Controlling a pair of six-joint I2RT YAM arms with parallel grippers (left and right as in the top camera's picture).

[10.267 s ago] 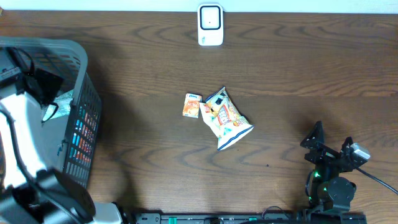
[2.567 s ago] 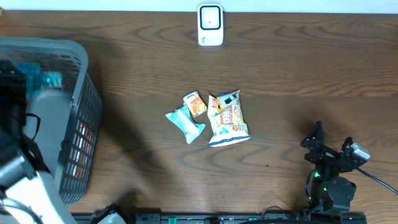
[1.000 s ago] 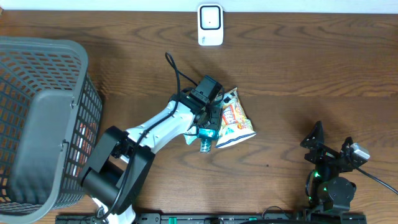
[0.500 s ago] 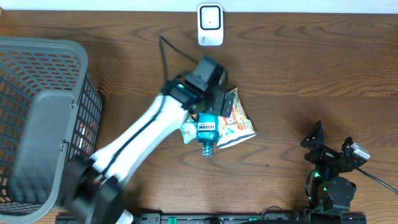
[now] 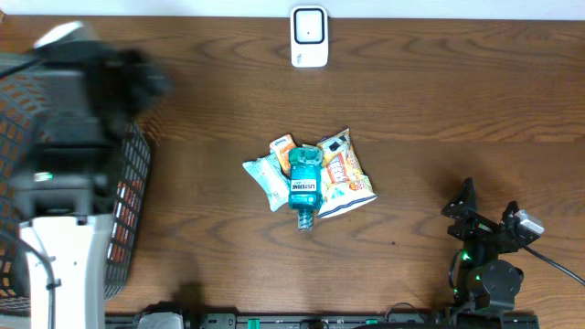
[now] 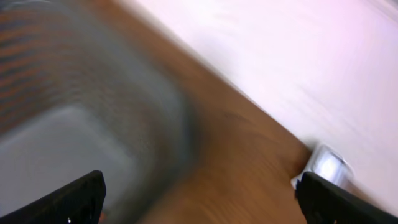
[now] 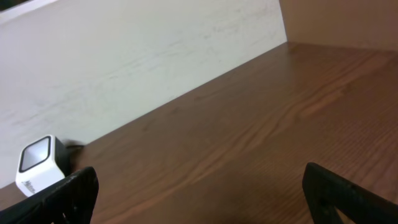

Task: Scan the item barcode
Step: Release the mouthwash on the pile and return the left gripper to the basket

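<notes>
Dark, wood-grained boards are forming the desk, which is being backed by a pale wall. At its far edge a small white boxy scanner with rounded corners is being stood upright. A grey plastic mesh basket is being kept at the left end.

Near the middle, a teal translucent bottle is being laid on its side, cap toward the near edge, touching a crinkled printed snack bag on its right and a pale teal packet on its left; a small orange packet is being pressed against its far end. "LISTERINE" is being read on the bottle's label; the other print is too small.

The left arm is being seen as a blur above the basket, well apart from the bottle. The left pincer is being held wide apart with nothing between its black fingers. The right arm is being folded at the near right corner, and the right pincer is likewise being held fully spread and empty.
</notes>
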